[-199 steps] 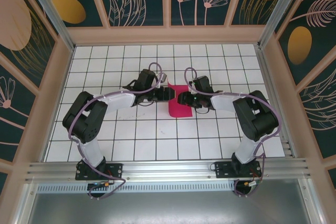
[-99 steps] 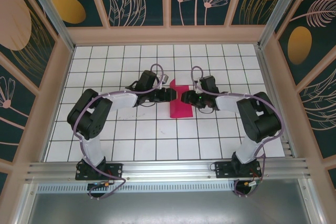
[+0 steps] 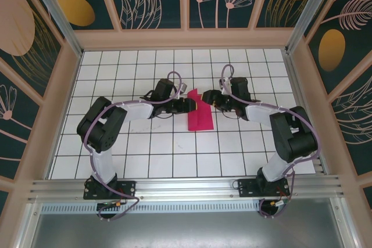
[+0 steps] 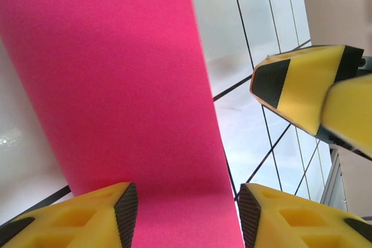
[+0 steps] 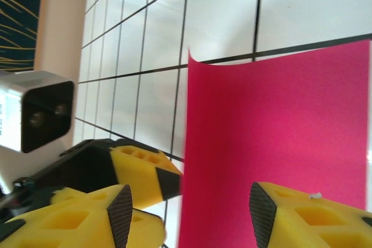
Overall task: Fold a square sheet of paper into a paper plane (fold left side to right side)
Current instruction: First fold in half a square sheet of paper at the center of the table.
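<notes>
The folded pink paper lies as a narrow strip on the gridded surface, midway between the arms. The left gripper is at its far left edge, jaws partly open over the paper. The right gripper is just beside it, jaws likewise parted above the strip.

The square sheet of paper is magenta-pink and shows as a narrow rectangle, longer than it is wide, lying flat. Its far end sits between the left gripper and the right gripper, whose jaws stand apart. The rest extends past both toward the arm bases. In the left wrist view, its surface runs across the gap between that gripper's jaws. In the right wrist view, one far corner curls slightly upward.
</notes>
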### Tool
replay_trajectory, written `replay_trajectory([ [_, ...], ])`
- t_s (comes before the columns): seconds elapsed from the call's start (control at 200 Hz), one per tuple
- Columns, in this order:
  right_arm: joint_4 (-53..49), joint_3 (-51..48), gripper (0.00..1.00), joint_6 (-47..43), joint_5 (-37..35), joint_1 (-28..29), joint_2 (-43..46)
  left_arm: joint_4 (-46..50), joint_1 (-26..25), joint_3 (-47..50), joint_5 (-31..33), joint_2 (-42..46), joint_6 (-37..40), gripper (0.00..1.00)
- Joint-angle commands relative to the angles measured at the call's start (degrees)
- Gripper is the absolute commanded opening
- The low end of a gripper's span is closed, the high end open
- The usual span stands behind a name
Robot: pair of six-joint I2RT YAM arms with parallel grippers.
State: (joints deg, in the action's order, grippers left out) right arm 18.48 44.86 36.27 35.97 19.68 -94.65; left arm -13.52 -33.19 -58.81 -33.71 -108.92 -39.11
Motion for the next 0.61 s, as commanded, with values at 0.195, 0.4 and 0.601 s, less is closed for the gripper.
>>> replay_trajectory([
  [0.195, 4.9, 4.2, 0.55, 4.0, 3.3, 1.4, -6.7, -1.8, 0.3, -0.7, -0.9, -1.4, -0.6, 0.41],
  [0.4, 4.3, 4.6, 0.50, 4.7, 2.6, 2.2, -8.6, -1.6, 0.3, -1.0, -0.7, -1.4, -0.6, 0.41],
  [0.601, 4.5, 4.2, 0.19, 5.1, 3.5, 2.5, -8.8, -1.3, 0.3, -1.3, -0.5, -1.5, -0.7, 0.41],
])
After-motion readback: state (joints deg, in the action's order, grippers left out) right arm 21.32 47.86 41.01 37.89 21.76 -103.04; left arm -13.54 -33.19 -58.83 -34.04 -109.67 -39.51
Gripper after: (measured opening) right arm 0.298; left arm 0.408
